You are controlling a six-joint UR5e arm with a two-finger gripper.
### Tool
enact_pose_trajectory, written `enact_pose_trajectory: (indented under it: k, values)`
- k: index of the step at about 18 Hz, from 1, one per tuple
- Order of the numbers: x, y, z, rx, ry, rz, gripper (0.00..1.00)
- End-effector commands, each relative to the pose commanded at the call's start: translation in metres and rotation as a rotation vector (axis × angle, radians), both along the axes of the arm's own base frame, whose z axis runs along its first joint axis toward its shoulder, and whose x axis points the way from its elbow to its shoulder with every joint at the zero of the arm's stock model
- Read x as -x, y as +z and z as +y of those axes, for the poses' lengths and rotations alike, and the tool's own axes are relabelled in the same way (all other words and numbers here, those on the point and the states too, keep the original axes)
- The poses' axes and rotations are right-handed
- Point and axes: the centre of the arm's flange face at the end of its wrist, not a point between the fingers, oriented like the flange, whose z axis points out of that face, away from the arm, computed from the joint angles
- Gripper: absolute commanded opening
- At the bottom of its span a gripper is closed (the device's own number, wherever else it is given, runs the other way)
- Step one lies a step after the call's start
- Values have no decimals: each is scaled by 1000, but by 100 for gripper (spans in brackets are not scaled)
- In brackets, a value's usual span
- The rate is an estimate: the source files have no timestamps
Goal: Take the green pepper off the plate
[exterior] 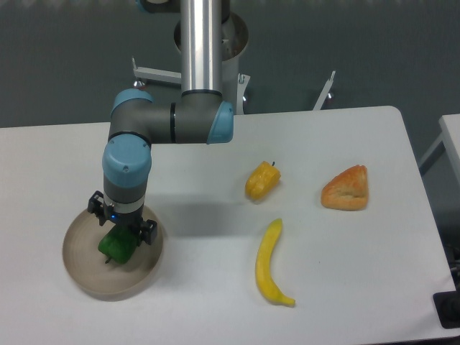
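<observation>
The green pepper (115, 247) is small, glossy and bright green, and it sits over the middle of the round beige plate (85, 278) at the left front of the table. My gripper (118, 241) comes straight down onto the pepper from above. The fingers are in view, open above the pepper, and the pepper rests on the plate and is not lifted off it.
A yellow-orange pepper (262, 181) lies near the table's middle. A banana (271, 264) lies in front of it. A wedge of bread (346, 189) lies to the right. The arm's base column (201, 43) stands at the back edge.
</observation>
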Motion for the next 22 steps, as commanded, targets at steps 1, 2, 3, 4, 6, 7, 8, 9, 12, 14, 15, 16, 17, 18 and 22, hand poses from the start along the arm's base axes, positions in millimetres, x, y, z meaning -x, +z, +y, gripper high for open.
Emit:
enact_pose_trajectory:
  k: [1, 2, 3, 4, 6, 7, 8, 9, 12, 14, 15, 16, 17, 18, 22]
  values:
    - [0, 0, 0, 0, 0, 0, 100]
    - [0, 0, 1, -2, -1, 1, 100]
    - [0, 0, 1, -4, -3, 1, 97]
    - [1, 0, 1, -3, -3, 4, 84]
    - [1, 1, 1, -3, -4, 9, 61]
    - [1, 0, 1, -2, -5, 9, 58]
    - [1, 1, 1, -4, -8, 10, 54]
    - [1, 2, 1, -5, -11, 10, 51]
    - [2, 6, 2, -13, -13, 13, 47]
    - [3, 12, 3, -23, -13, 14, 47]
    - [4, 16, 4, -31, -11, 16, 46]
    - [6, 21, 6, -38, -11, 19, 44]
    - [9, 28, 7, -47, -11, 25, 44]
    - [11, 38, 8, -61, -18, 33, 43]
    - [46, 72, -3, -85, -90, 108, 43]
